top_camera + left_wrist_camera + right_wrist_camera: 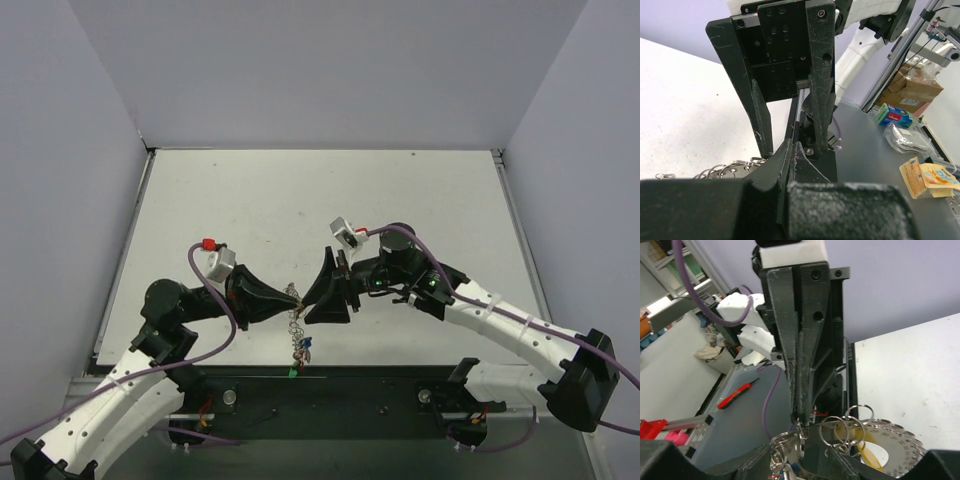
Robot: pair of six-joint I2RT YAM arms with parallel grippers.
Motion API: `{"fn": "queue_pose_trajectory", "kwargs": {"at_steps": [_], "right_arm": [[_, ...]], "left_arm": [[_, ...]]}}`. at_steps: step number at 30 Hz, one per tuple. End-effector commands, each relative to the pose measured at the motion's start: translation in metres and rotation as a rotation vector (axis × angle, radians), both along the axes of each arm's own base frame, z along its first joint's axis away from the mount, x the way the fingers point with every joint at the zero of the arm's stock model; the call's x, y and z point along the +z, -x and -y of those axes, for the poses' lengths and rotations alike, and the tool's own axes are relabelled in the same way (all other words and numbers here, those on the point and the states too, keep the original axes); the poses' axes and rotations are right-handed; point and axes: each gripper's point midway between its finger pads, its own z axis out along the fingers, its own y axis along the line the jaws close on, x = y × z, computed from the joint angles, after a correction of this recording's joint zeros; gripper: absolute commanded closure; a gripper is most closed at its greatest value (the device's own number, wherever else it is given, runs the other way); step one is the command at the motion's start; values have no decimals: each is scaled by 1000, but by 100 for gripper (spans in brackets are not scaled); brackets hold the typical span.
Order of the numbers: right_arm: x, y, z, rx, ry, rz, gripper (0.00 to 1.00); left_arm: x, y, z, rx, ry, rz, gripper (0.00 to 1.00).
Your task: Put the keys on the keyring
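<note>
**Item 1, left gripper** (289,294). It reaches in from the left at the near-centre of the white table (300,190), pointing right. Its two fingers are pressed flat together down to the tip, with no gap between them. In the right wrist view a small wire loop sits directly under the tip. Whether the loop is pinched cannot be made out.

**Item 2, small split rings** (841,426). A cluster of thin silvery loops, overlapping, just beside the left gripper's tip and between the two grippers.

**Item 3, the keys** (300,346). They trail from the ring cluster toward the near table edge in a short string. Blue and red heads are in the middle and a green head (293,372) is at the end nearest the arm bases. Single blades are too small to tell apart.

**Item 4, right gripper** (309,292). It faces the left gripper tip to tip. The left wrist view shows its fingers (762,117) standing apart with a clear gap.

**Item 5, the keyring** (901,448). A silvery ribbed rim with an open centre, low in the right wrist view between that gripper's own fingers and just right of the split rings. Contact with the fingers cannot be told.
</note>
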Motion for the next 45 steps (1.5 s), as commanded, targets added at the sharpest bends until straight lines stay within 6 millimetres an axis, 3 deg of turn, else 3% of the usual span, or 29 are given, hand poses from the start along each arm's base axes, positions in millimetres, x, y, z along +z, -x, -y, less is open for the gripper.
{"fn": "queue_pose_trajectory", "kwargs": {"at_steps": [1,11,14,26,35,45], "right_arm": [[22,-11,1,-82,-62,98,52],[25,-26,7,-204,-61,122,51],[29,-25,9,-206,-70,125,49],[14,-18,6,-163,-39,63,50],[20,-16,8,-171,-63,53,50],[21,-12,0,-134,-69,34,58]], "left_arm": [[18,-4,-5,54,54,63,100],[16,-5,-6,70,52,58,100],[14,-5,-6,74,50,56,100],[13,-7,-6,81,46,58,100],[12,-8,-6,83,44,57,100],[12,-8,-6,81,46,55,100]]}}
